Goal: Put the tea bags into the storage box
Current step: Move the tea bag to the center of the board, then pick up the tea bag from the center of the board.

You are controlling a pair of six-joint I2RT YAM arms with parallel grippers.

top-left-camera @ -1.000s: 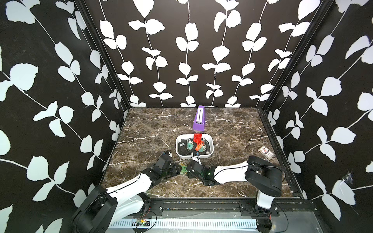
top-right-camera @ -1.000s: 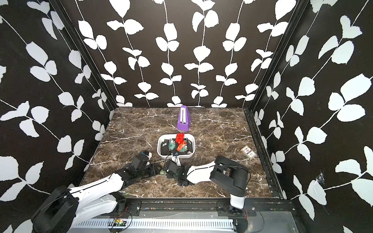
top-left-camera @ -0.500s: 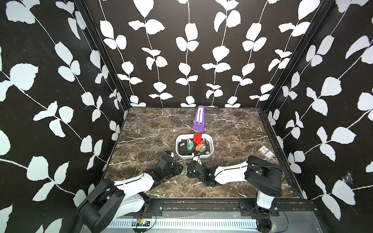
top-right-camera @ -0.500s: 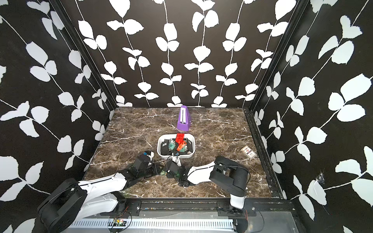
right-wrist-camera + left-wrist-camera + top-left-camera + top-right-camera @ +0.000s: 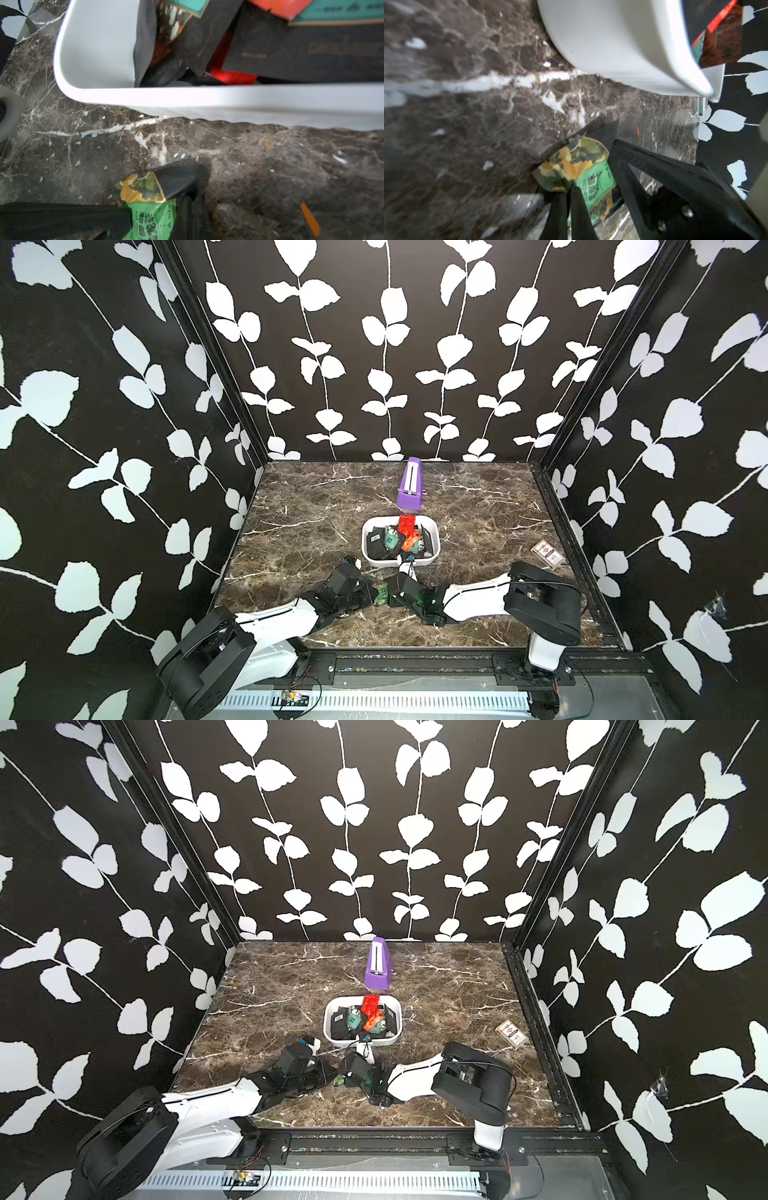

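Brown marble with white veins forms the desk (image 5: 299,531), and the white storage box (image 5: 364,539) is set near its middle. The box is filled with a loose heap of tea bags (image 5: 390,541), mostly black, with teal faces among them; one red sachet is propped upright against the far wall. Behind the box a purple wedge (image 5: 409,489) with a white stripe is stood, and a card pack (image 5: 547,552) is laid well apart near the right edge.

Just in front of the box, outside it, one green tea bag (image 5: 380,593) is found between the two arms, which are stretched low over the desk toward each other. The left end effector (image 5: 371,594) is closed on one edge of this sachet; in the left wrist view its thin black fingers (image 5: 560,207) are seen pinched together on the crumpled green foil (image 5: 577,170). The right end effector (image 5: 390,593) is closed on the opposite side, its tips (image 5: 192,196) clamped on the black corner of the same sachet (image 5: 149,199). Whether the sachet is touching the desk cannot be told.

An orange sliver (image 5: 309,220) is seen on the marble nearby.
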